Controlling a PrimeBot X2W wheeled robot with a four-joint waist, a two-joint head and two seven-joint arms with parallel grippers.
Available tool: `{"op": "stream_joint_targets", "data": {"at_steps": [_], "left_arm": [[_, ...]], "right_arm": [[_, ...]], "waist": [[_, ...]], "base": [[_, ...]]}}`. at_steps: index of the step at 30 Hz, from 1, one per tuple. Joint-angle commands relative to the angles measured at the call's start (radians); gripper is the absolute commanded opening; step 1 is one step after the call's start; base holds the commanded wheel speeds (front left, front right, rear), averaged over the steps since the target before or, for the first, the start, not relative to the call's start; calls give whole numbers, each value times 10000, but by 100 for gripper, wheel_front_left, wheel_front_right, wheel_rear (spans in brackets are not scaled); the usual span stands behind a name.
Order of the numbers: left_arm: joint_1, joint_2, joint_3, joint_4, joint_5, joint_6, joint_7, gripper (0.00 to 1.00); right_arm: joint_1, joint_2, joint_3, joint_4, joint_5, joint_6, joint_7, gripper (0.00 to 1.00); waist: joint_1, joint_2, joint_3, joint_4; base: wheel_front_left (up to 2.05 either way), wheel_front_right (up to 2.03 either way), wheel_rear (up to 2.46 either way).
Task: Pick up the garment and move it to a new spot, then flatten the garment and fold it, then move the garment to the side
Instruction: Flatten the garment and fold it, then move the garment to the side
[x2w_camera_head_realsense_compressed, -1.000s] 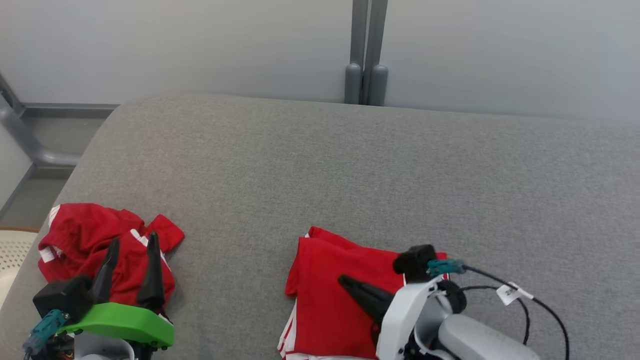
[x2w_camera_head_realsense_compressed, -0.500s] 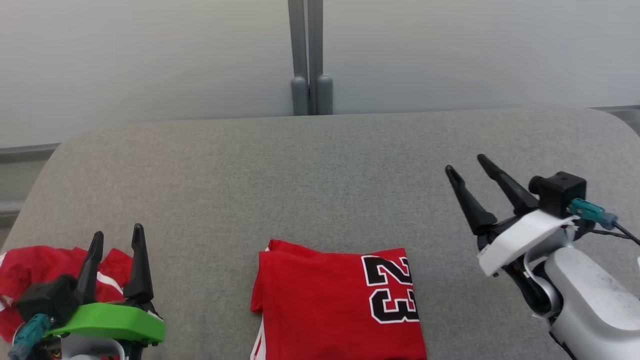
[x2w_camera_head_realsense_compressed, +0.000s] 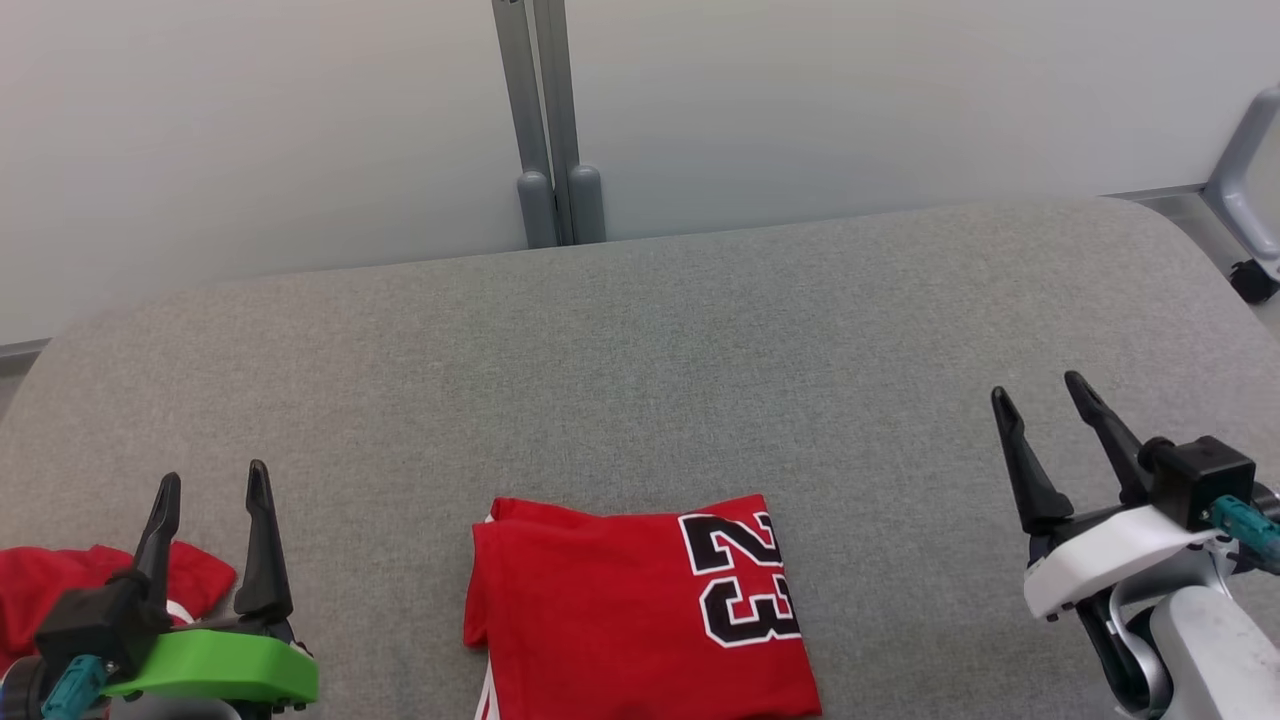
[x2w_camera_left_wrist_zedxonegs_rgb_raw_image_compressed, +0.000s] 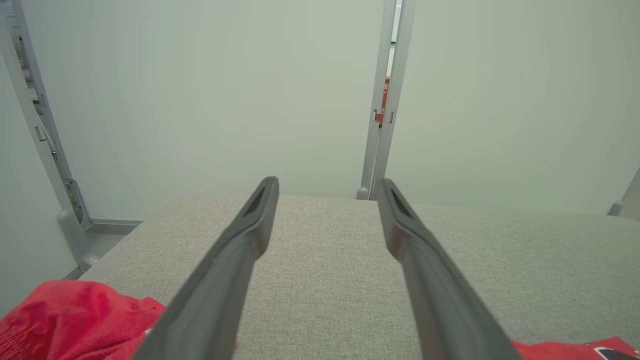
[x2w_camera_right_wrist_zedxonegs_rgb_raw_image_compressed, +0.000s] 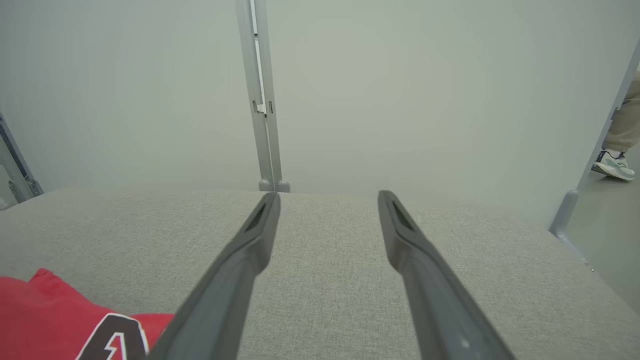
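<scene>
Looks to me like the folding bit is done and what's left is the last step: getting the jersey (x2w_camera_head_realsense_compressed: 640, 610) off to the side. It lies on the grey table (x2w_camera_head_realsense_compressed: 640, 330) near the robot's edge, roughly midway between the two grippers and touching neither. The left gripper (x2w_camera_head_realsense_compressed: 214, 472) and right gripper (x2w_camera_head_realsense_compressed: 1036, 385) both have their fingers spread wide with nothing between them, each hovering over the table on its own side. The jersey's red, folded into a fairly tidy rectangle, with a black 23 outlined in white facing up near its right edge. The stacked layers show at the top left corner and a bit of white trim peeks out lower left. The near end is cut off, so can't say how neat that part is. Next move, I'd guess, needs a pinch through all the layers at one edge — or both grippers together — so the fold doesn't flop open on the way. Also a crumpled red heap (x2w_camera_head_realsense_compressed: 60, 600) sits on the left gripper's outer side, best not to snag it.
</scene>
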Motion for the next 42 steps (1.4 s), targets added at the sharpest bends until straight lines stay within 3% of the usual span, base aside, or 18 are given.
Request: {"op": "stream_joint_targets", "data": {"at_steps": [1, 14, 21, 28, 35, 42], "left_arm": [[160, -60, 94, -3, 155, -25, -28, 100], [134, -403, 332, 398, 855, -438, -30, 100], [-40, -515, 330, 590, 922, -604, -28, 100], [-309, -604, 146, 762, 889, -766, -20, 100], [-598, -682, -70, 928, 931, -874, 22, 100], [-812, -729, -218, 1066, 901, -965, 27, 100]], "right_arm": [[127, 106, -89, -79, -148, -4, -36, 100], [134, 388, -213, 117, -404, -4, 120, 100], [-61, 511, 289, 191, -110, -3, 553, 100], [-793, 1008, 1573, 1199, 714, -4, 2554, 100], [-1111, 1718, 1855, 2898, 1752, -4, 4612, 100], [-1121, 1922, 2027, 4013, 2369, -4, 5921, 100]], "waist": [[0, -1, -9, -2], [0, -1, -58, 55], [0, -1, 9, 240], [0, -1, 162, 833], [0, -1, 290, 1535], [0, -1, 446, 1933]], "base": [[0, 0, 0], [0, 0, 0], [0, 0, 0], [0, 0, 0], [0, 0, 0], [0, 0, 0]]}}
